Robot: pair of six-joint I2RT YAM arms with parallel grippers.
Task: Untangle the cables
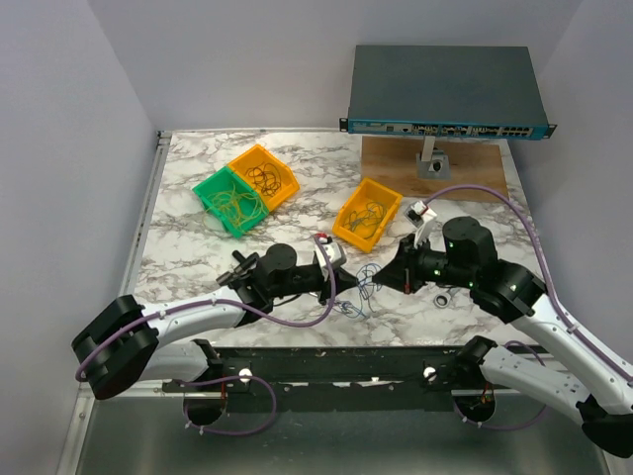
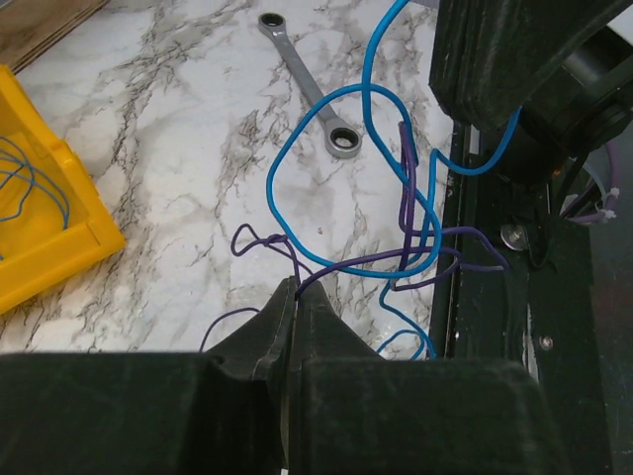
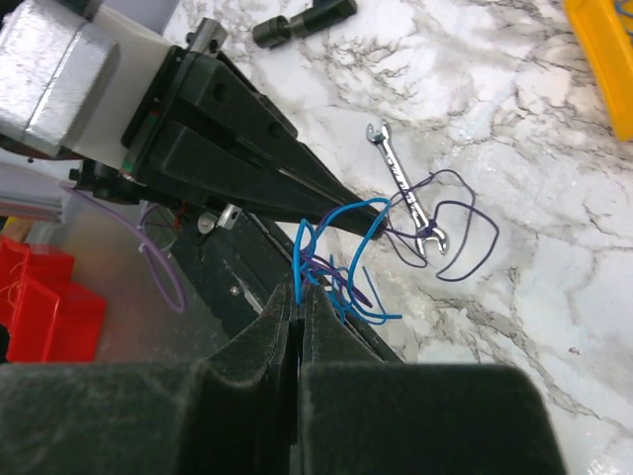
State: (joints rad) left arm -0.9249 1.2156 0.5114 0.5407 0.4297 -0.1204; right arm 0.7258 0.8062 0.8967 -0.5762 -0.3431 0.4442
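The thin blue and purple cables (image 1: pixel 364 289) sit low in the middle of the top view, over the marble table (image 1: pixel 188 259). The left tool (image 2: pixel 295 289) pinches a purple strand and the right tool (image 3: pixel 300 293) a blue one. The loops cross each other, so the untangling seems only begun.

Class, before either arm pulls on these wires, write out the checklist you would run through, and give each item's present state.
1. Grip of left end effector on purple wire: ok, shut on it.
2. Grip of right end effector on blue wire: ok, shut on it.
3. The two wires separated: not ok, they cross in loops between the two tips.
4. The purple wire free of the small wrench: cannot tell, a loop lies across it.
5. Each end effector pinching one wire only: cannot tell, the fingers hide the contact.
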